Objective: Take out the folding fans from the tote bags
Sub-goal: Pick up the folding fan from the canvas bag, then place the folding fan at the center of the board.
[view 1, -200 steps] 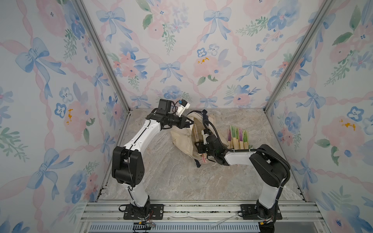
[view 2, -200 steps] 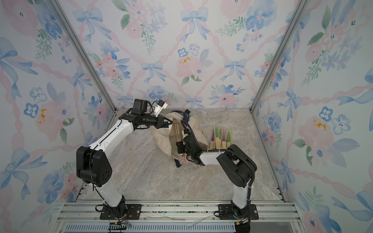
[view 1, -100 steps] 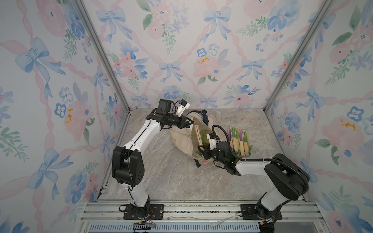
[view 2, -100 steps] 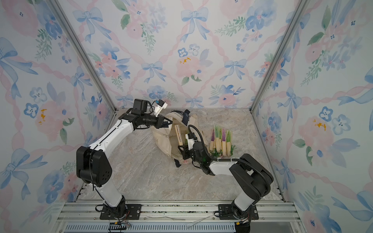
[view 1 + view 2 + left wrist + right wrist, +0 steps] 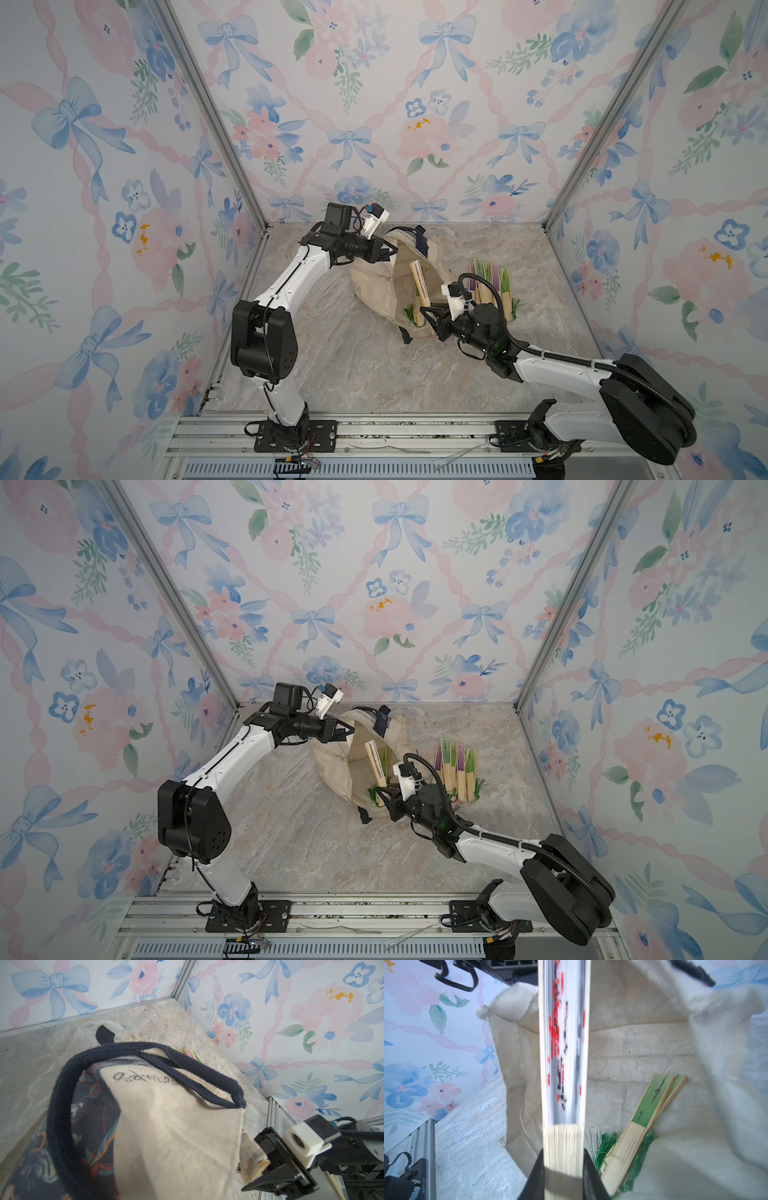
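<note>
In the last second my right arm swings its elbow out toward the near right, and the right gripper (image 5: 427,318) backs slightly off the near edge of the tote bag (image 5: 370,286), drawing its catch with it. The jaws are clamped on the bamboo rib end of a folding fan (image 5: 563,1053), white leaves with red and black print. Most of its length still lies across the open mouth, tip pointing to the far side. The left arm has not moved: the left gripper (image 5: 388,251) is pinched together on the far-left rim, holding the mouth up and wide. I judge the pull has begun but is not finished; this fan has to clear the rim before it can go down. To the right of the bag a pile of fans (image 5: 490,278) lies on the marble table (image 5: 353,374), so several are out. Two green fans (image 5: 652,1101) with green tassels still rest on the bag's floor, so more reaches remain.
</note>
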